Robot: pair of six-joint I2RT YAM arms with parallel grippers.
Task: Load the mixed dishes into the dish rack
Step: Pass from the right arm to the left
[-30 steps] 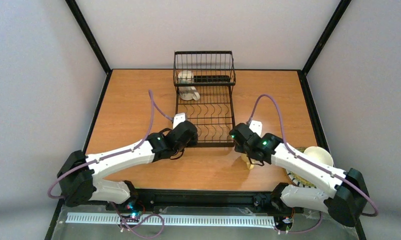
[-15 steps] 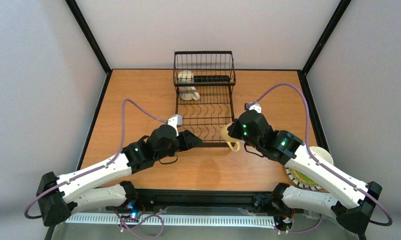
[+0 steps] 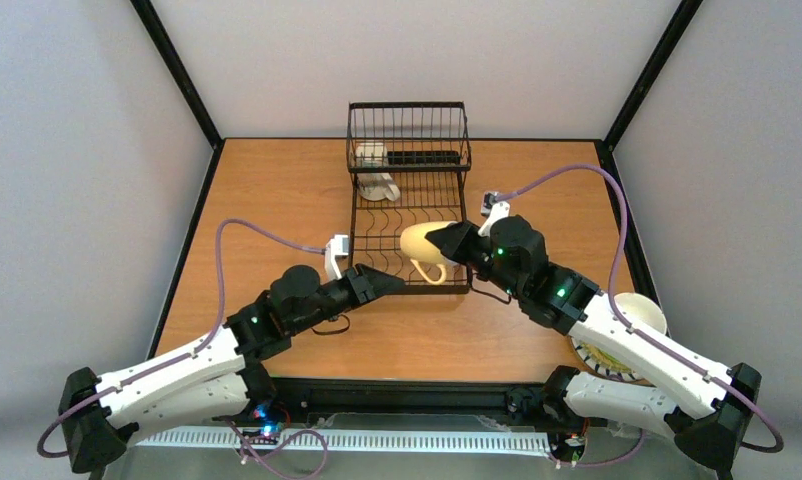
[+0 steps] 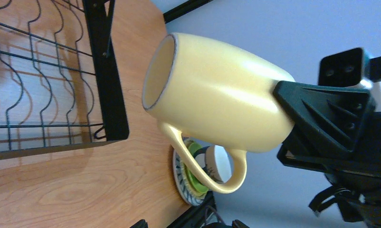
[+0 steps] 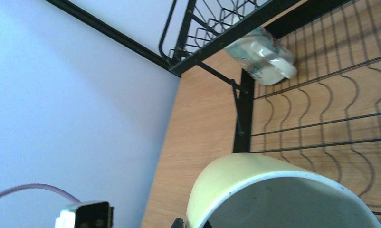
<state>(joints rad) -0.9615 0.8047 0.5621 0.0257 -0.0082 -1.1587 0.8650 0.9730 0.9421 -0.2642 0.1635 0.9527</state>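
**Q.** What is held, and by which arm?
**A.** The cream-yellow mug (image 3: 424, 243) is gripped by the right gripper (image 3: 451, 241), whose jaws are closed about the base end. The mug is carried on its side, with the mouth turned toward the left arm and the handle hanging down.

**Q.** Where is it relative to the dish rack (image 3: 358, 215)?
**A.** It is held in the air above the near end of the rack, over the curved plate slots. No contact with the wires can be seen.

**Q.** What has just changed?
**A.** A second earlier the mug was low by the table, beside the rack's near right corner. It has since been raised and swung leftward over the tray. The left gripper (image 3: 382, 283) has stayed by the near left corner; whether its jaws are parted cannot be told.

**Q.** What follows for the task?
**A.** The pick is judged complete, and placement remains to be done. A white mug (image 3: 379, 187) already lies at the tray's far end. The stack of bowls and plates (image 3: 639, 312) at the table's right edge is yet to be loaded.
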